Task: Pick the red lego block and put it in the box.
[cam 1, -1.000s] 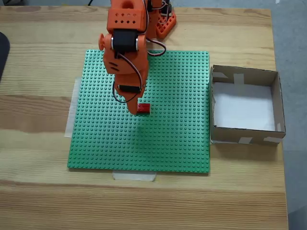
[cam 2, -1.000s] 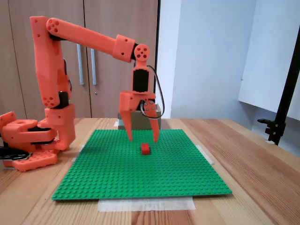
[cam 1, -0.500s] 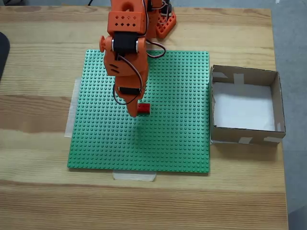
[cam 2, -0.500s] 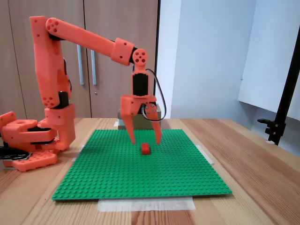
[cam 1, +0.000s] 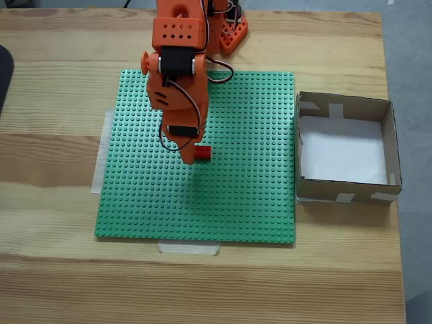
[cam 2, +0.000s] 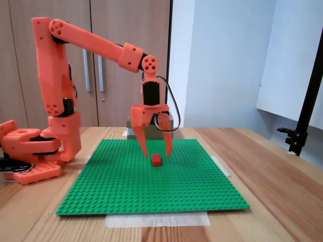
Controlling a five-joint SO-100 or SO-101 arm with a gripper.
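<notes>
The red lego block (cam 1: 203,152) (cam 2: 157,160) sits on the green baseplate (cam 1: 243,202) (cam 2: 151,194), a little past its middle. My orange gripper (cam 1: 194,153) (cam 2: 157,152) hangs open directly over the block, one fingertip on each side of it and just above the plate; I see no contact. In a fixed view from above, the arm covers the block's left end. The box (cam 1: 344,150), brown cardboard with a white floor, stands off the plate's right edge; in a fixed view from the side, the box (cam 2: 129,133) shows behind the gripper.
The arm's base (cam 2: 30,151) stands at the far end of the wooden table (cam 1: 54,283). Pale tape (cam 1: 189,248) holds the baseplate down. A black stand (cam 2: 303,126) rises at the right in the side view.
The gripper has come down toward the block, its open fingers dropping from above it to either side of it. The block and box have not moved.
</notes>
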